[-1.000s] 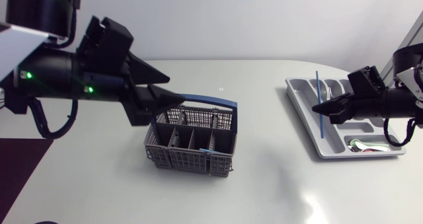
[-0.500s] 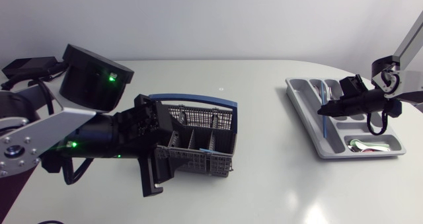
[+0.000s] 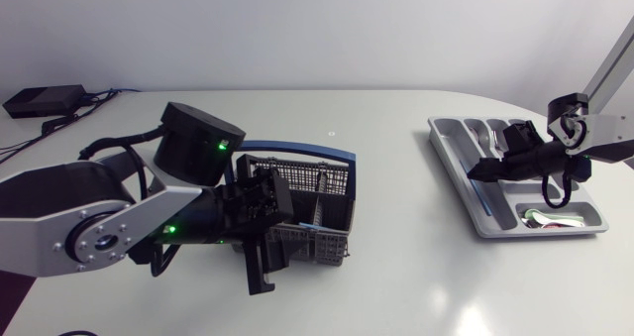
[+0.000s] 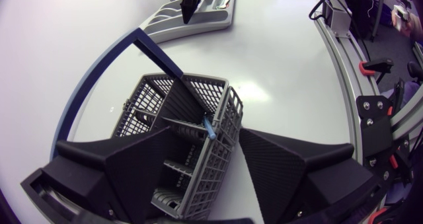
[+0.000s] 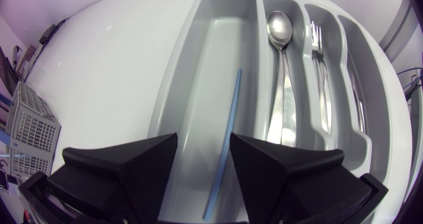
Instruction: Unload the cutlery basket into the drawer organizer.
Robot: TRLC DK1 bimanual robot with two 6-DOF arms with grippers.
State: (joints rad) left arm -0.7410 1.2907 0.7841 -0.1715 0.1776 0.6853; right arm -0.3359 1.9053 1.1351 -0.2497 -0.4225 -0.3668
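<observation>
The grey cutlery basket (image 3: 315,185) with a blue handle (image 3: 297,149) stands left of the table's middle. My left gripper (image 3: 260,259) points down at its front side, open. In the left wrist view its fingers straddle the basket's near wall (image 4: 198,151), and a small blue piece (image 4: 208,126) shows inside. The grey drawer organizer (image 3: 458,172) lies at the right. My right gripper (image 3: 482,168) hangs low over it, open. A thin blue stick (image 5: 228,128) lies loose in the long compartment (image 5: 198,85) between those fingers. A spoon (image 5: 279,32) and a fork (image 5: 319,65) lie in the neighbouring slots.
Another spoon (image 3: 545,217) rests in the organizer's front cross compartment. A black box (image 3: 40,100) with cables sits at the table's back left corner. Bare tabletop (image 3: 406,247) stretches between basket and organizer.
My left arm swung down and its gripper now stands over the basket's front. My right gripper lowered into the organizer and opened, letting go of the blue stick.
</observation>
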